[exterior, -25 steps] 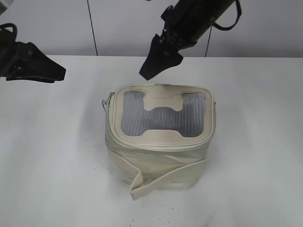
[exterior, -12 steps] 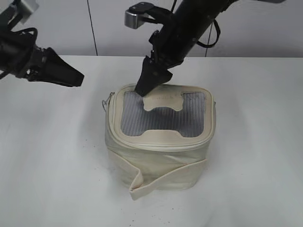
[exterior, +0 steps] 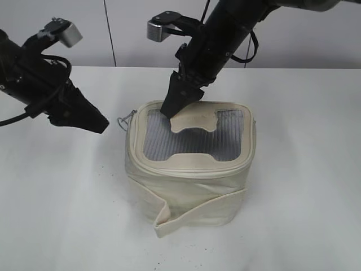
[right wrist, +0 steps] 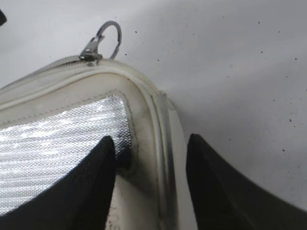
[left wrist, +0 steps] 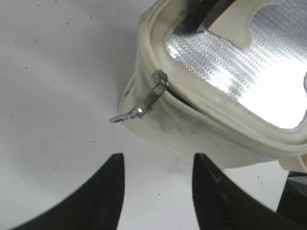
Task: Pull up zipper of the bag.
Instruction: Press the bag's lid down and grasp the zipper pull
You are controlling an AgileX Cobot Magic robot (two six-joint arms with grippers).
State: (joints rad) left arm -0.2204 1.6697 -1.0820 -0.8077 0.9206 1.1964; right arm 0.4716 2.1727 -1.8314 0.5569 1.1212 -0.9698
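White table fills most of what I see, with a pale wall behind it. On the table sits the small cream bag, standing upright near the middle, with its silver ribbed lid facing up. A loose cream strap hangs across the front of the bag. My right gripper comes down from the top and its dark tip rests on the back left part of the lid, by the cream patch. In the right wrist view the right gripper has its two fingers apart, one over the silver panel and one just outside the lid edge, with the cream rim between them; I cannot tell if they squeeze it. My left gripper hangs over the table to the left of the bag, near it but not touching. In the left wrist view its two black fingers are apart with nothing between them. The zipper runs around the lid rim. A silver pull with a round ring sticks out from the bag's left corner, just ahead of the left gripper.
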